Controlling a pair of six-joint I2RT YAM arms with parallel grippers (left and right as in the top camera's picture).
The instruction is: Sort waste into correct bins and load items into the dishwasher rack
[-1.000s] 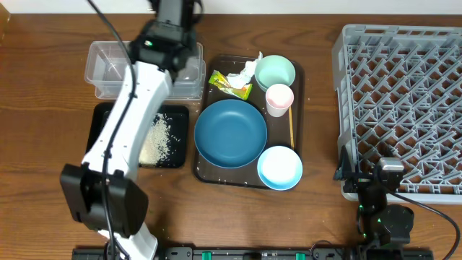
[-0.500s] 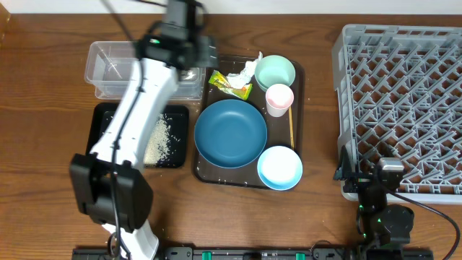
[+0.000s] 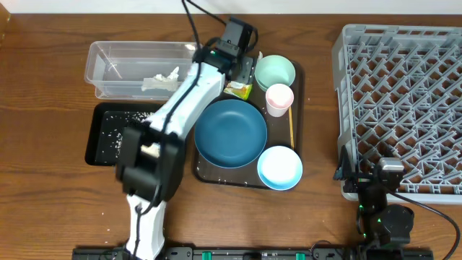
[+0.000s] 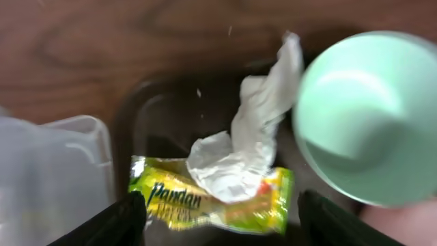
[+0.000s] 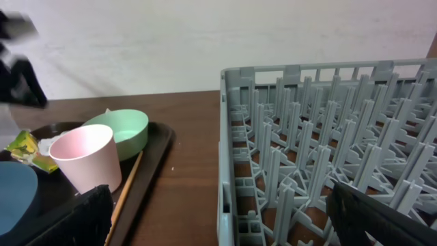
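Hovering left gripper (image 4: 220, 212), jaws apart and empty, over yellow-green printed plastic wrapper (image 4: 171, 198) and crumpled white paper (image 4: 239, 154), both lying just beside mint green round bowl (image 4: 369, 116). Risking pinching only the paper draped over wrapper, or clipping bowl rim with a finger. Idling right gripper (image 5: 218, 195), jaws wide apart, well away from bowl, beside grey plastic lattice dishwasher rack (image 5: 293, 157).

Overhead: high above, facing straight down, whole worktop (image 3: 43, 180) in frame.
Left wrist: very near, facing down onto the yellow-green wrapper (image 4: 171, 199) and mint green bowl (image 4: 369, 116).
Right wrist: low, facing level along the dishwasher rack (image 5: 328, 178).
Shared: the mint green bowl appears in all three.
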